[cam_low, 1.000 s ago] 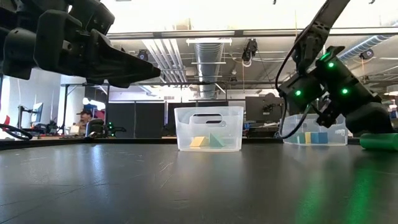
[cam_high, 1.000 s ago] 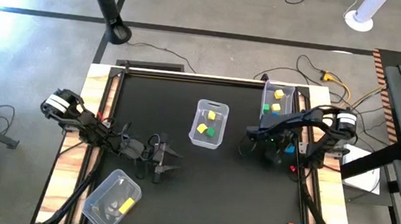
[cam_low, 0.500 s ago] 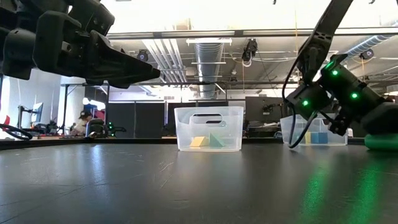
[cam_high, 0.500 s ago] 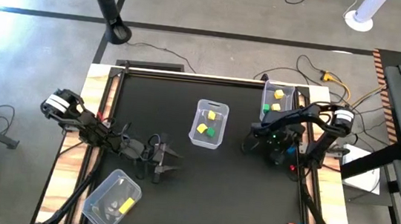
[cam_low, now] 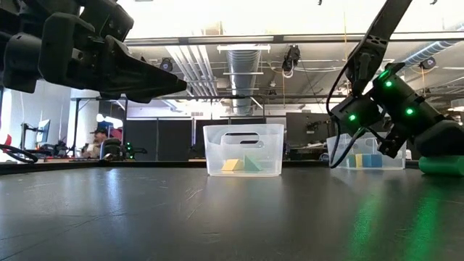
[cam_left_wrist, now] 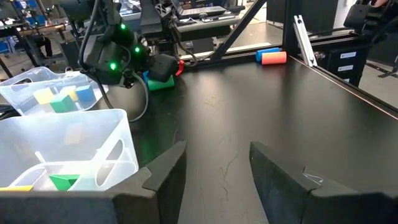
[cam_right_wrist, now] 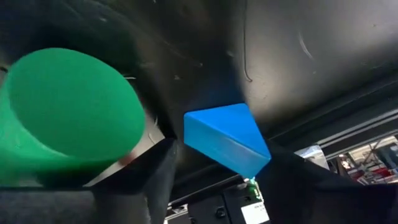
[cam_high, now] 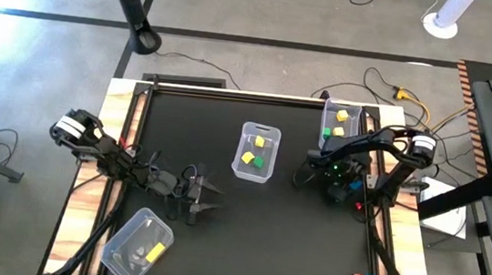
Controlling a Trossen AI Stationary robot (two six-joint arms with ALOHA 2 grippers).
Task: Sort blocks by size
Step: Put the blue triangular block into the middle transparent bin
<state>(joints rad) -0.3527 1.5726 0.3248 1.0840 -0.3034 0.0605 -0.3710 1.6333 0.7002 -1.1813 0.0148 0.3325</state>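
**Right gripper low over two blocks**

A blue wedge [cam_right_wrist: 227, 138] lies between the parted fingers of the right gripper [cam_high: 337, 182], apparently ungripped; a green cylinder [cam_right_wrist: 65, 112] sits just beside. The left gripper [cam_high: 206, 197] hovers open, empty, well away across the surface [cam_high: 263, 240].

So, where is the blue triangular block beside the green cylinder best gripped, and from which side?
From above, probably: the open right end effector straddles the blue triangular block. Its triangular face looks sideways and the sides taper, so close across the wide part, not the pointed corner, which may slip out. Keep clear of the green cylinder close beside it.
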